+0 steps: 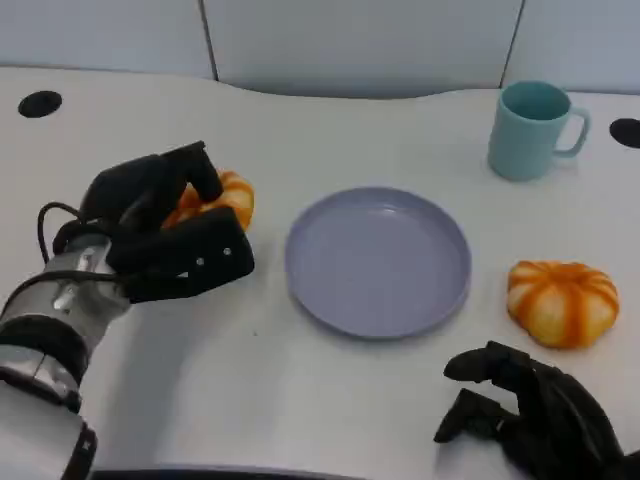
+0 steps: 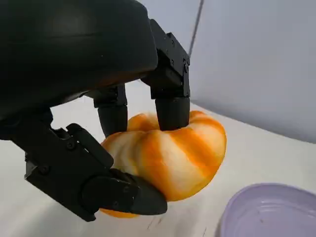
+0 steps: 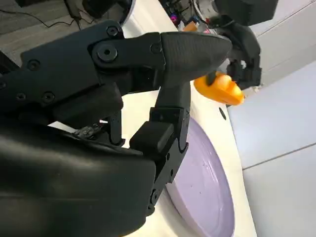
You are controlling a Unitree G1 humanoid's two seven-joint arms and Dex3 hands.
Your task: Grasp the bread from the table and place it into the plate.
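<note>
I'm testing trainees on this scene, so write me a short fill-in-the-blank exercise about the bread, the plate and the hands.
1. The left hand grips a bread striped orange and ____.
2. The purple plate holds ____.
3. The second bread lies between the plate and the table's ____ edge.
4. The teal ____ stands beyond the plate.

Missing words: white; nothing; right; mug

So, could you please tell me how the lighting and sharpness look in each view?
Head view: even light, soft shadows beneath the left hand and plate. Left wrist view: bread sharp. Right wrist view: right hand looms dark, background clutter soft.
</note>
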